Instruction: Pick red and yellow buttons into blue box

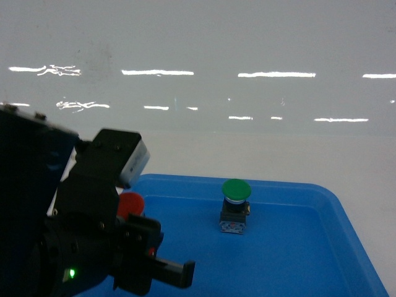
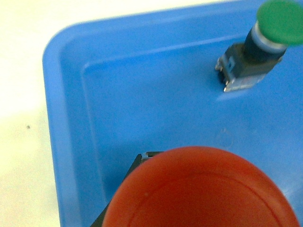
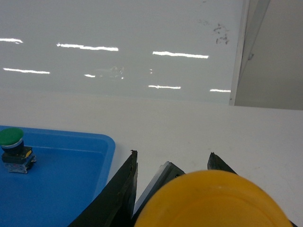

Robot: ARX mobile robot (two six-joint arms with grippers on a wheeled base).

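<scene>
The red button fills the bottom of the left wrist view, hanging above the left part of a shallow blue tray. In the head view its red cap shows inside my left gripper, which is shut on it; the fingers partly hide the cap. The yellow button sits between the black fingers of my right gripper, shut on it above the white table to the right of the tray. The blue box is out of view.
A green-capped button stands upright in the shallow blue tray, toward its far side. White tabletop runs behind and to the right of the tray. A glossy white wall stands at the back.
</scene>
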